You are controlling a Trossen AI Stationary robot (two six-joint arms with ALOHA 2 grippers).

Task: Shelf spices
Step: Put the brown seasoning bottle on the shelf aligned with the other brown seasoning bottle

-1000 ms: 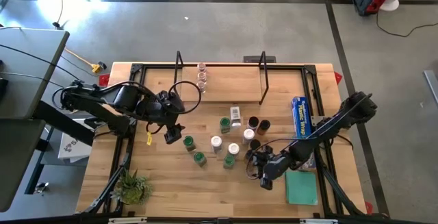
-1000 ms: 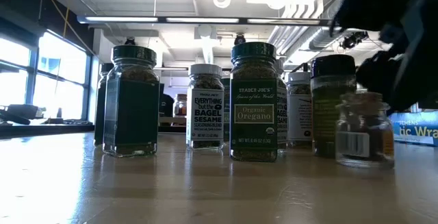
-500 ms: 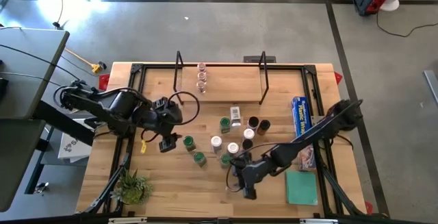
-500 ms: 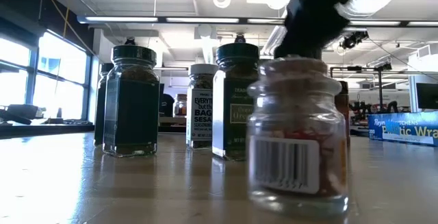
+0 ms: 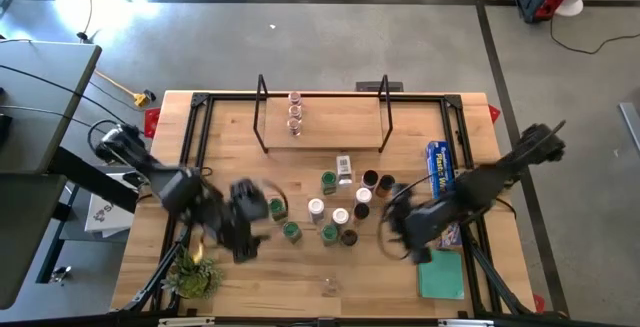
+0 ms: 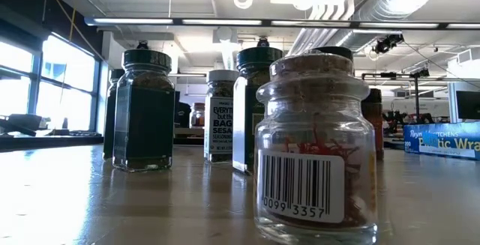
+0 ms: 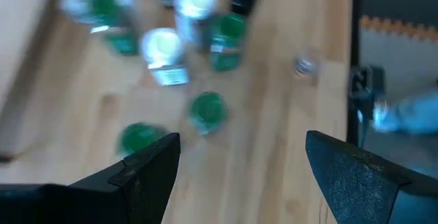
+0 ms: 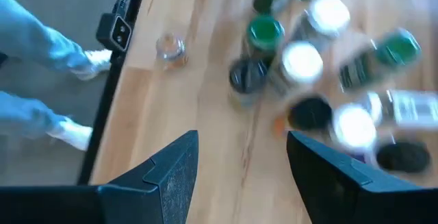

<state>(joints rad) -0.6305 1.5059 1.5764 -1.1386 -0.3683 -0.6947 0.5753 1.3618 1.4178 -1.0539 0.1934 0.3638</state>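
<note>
Several spice jars [image 5: 335, 205] with green, white and black tops stand in a cluster mid-table. One small clear jar [image 5: 330, 287] with reddish content stands alone near the table's front edge, close to the low camera [image 6: 315, 155]. Three clear jars [image 5: 294, 113] stand on the shelf's wooden board [image 5: 330, 127] at the far side. My left gripper [image 7: 243, 162] is open and empty, above the table left of the cluster [image 5: 240, 235]. My right gripper [image 8: 243, 162] is open and empty, right of the cluster [image 5: 405, 232].
A blue wrap box [image 5: 438, 172] and a flat teal square [image 5: 440, 272] lie at the right. A small green plant [image 5: 195, 272] stands at the front left corner. A person's legs [image 8: 41, 53] show beyond the table's front edge.
My right gripper has carried the clear jar toward the near edge, left it standing there, and drawn back up and toward the right. My left gripper has gone toward the near edge, left of the cluster.
</note>
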